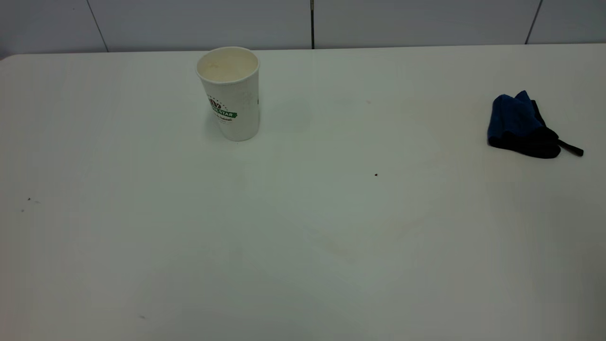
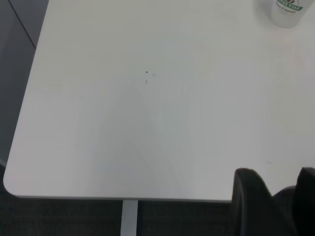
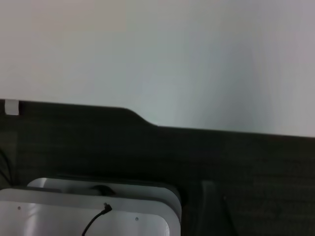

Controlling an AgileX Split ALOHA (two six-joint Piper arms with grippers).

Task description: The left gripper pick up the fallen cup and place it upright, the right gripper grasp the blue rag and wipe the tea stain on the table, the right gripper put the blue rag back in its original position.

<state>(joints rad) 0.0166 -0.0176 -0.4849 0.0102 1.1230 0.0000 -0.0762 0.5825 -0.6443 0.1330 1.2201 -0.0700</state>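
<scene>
Two items on the table (image 1: 303, 227): cup (image 1: 230, 92) and blue rag (image 1: 523, 127).
Cup upright, left of centre; rag bunched near the right edge, well apart. Left gripper (image 2: 273, 204) off the table's corner, finger spread indeterminate. Right gripper not visible. A tiny dark speck (image 1: 376, 174) mid-table.

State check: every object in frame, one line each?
cup: upright, mouth up, near the back of the table, left of centre.
blue rag: bunched, lying at the table's right side, untouched.
table: no distinct brown stain visible, only tiny dark specks.
left gripper: withdrawn over the table's edge, holding nothing.
right gripper: not in view.
</scene>
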